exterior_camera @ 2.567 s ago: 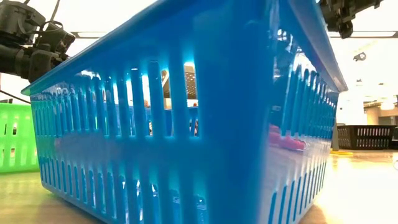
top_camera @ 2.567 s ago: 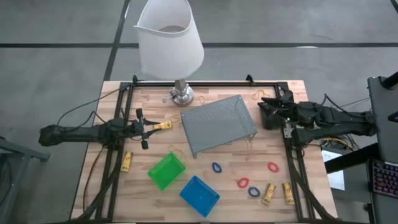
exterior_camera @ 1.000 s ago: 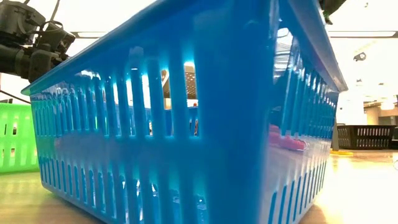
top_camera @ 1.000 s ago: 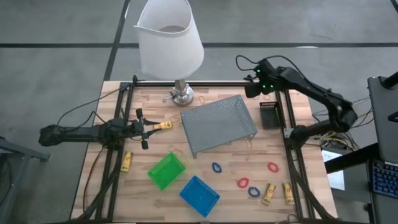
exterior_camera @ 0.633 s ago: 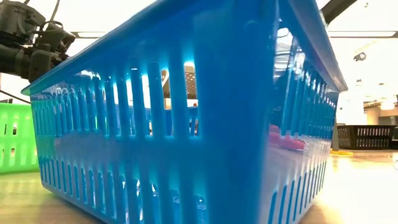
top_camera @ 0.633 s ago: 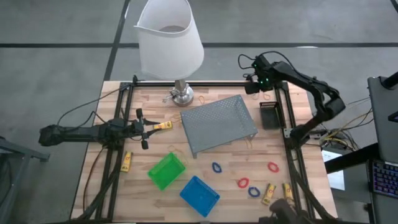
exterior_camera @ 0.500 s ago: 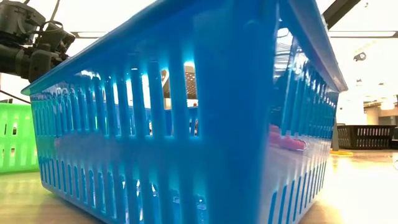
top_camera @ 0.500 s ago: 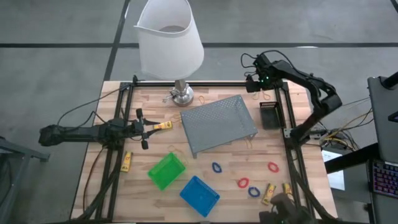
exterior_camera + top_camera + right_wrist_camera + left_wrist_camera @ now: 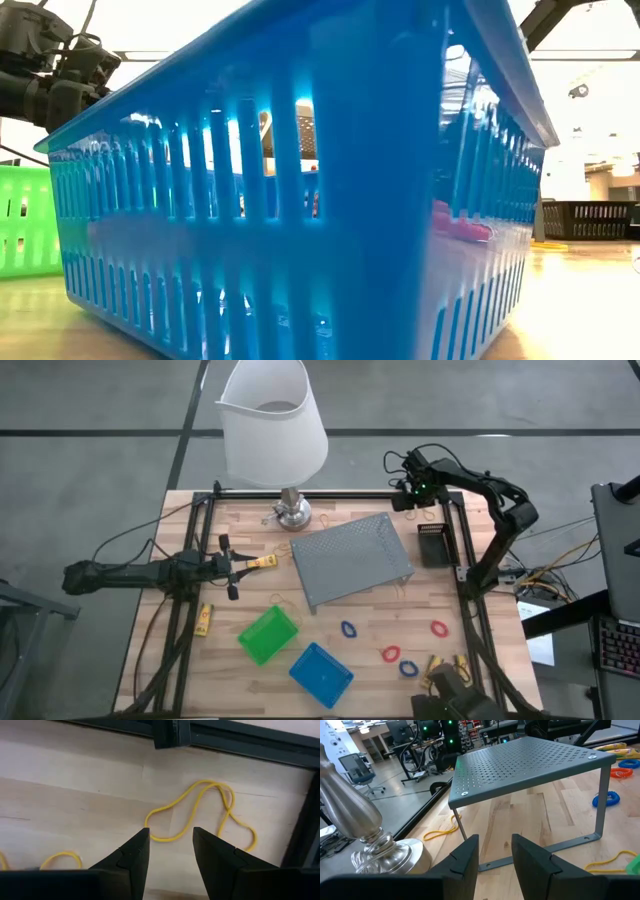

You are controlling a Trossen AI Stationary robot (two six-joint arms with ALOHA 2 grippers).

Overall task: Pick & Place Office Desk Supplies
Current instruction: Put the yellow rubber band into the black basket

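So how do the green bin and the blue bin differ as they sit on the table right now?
The green bin sits nearer the left side and farther from the front edge; the blue bin lies closer to that edge. In the low view the blue bin fills nearly the whole picture, while the green bin shows only as a sliver at the left. Both are small slotted plastic bins, standing turned at an angle on the wooden table.

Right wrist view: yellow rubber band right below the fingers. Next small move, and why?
Probably lower the right gripper straight down onto the yellow rubber band. Its fingers stand open and empty, the band lies flat on the wood just ahead of the tips, and nothing lies between them. Close only once the tips straddle a strand.
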